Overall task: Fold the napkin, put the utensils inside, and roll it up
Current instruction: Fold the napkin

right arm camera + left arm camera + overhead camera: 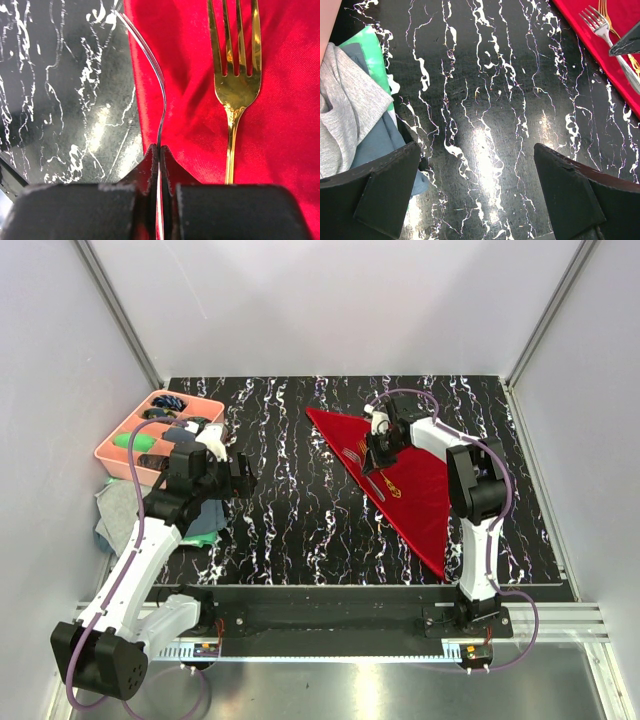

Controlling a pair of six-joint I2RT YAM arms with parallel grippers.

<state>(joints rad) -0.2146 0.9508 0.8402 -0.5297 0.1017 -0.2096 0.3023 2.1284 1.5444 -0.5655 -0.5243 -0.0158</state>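
Clamped edge-on in the closed right gripper (159, 150), the silver fork (150, 65) is held along the red napkin's (415, 485) left edge beside the gold fork (236, 75), while the left gripper (477, 187) is kept open, well apart over the surface (485, 100).

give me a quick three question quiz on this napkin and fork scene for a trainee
1. True or false: the right claw is shut on the silver fork.
2. Which lies flat on the red napkin, untouched by either claw? A) gold fork B) spoon C) knife
3. Fill in: the left claw hangs open over the bare ____ tabletop, beside the pile of cloths.

Key
1. True; the fork is pinched on edge between the shut jaws.
2. A; the gold fork lies beside the gripped one.
3. Black marbled.
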